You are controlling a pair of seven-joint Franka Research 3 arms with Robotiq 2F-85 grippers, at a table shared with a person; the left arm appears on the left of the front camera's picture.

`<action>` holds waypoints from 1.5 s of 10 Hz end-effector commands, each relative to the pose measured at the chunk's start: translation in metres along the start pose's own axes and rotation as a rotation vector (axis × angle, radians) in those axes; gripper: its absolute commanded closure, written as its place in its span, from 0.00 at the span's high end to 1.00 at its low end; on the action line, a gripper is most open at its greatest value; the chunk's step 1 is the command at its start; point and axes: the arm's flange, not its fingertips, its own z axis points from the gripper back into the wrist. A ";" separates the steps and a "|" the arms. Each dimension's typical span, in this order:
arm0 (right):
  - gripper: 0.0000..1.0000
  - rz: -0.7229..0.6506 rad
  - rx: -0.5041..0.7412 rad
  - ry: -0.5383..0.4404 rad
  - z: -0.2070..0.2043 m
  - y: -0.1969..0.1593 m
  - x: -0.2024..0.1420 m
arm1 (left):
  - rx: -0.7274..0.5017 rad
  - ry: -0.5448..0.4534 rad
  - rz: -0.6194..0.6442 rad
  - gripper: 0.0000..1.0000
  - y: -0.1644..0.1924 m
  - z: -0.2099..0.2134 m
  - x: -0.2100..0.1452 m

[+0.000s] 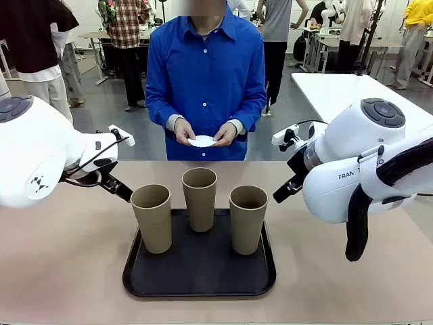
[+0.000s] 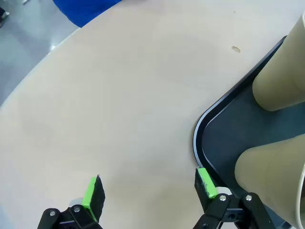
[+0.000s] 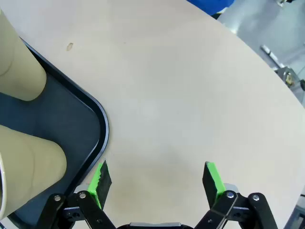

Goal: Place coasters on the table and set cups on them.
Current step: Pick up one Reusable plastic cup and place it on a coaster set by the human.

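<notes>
While the person (image 1: 206, 74) holds the coasters (image 1: 201, 141), possibly stacked, cups (image 1: 199, 198) sit on the tray (image 1: 196, 267). Your left claw (image 2: 149, 190) and right claw (image 3: 157, 178): spread, empty. You need coasters on the bench (image 1: 67, 271) first.

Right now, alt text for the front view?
Three tan cups stand upright on a black tray on the beige table. At the far side a person in a blue shirt holds white coasters. The left arm and right arm flank the tray.
</notes>
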 end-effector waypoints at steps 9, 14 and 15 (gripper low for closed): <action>1.00 0.000 0.000 0.000 0.000 0.000 0.000 | 0.000 0.000 0.000 1.00 0.000 0.000 0.000; 1.00 0.000 0.000 0.000 0.000 0.000 0.000 | 0.000 0.000 0.000 1.00 0.000 0.000 0.000; 1.00 0.000 0.000 0.000 0.000 0.000 0.000 | 0.000 0.000 0.000 1.00 0.000 0.000 0.000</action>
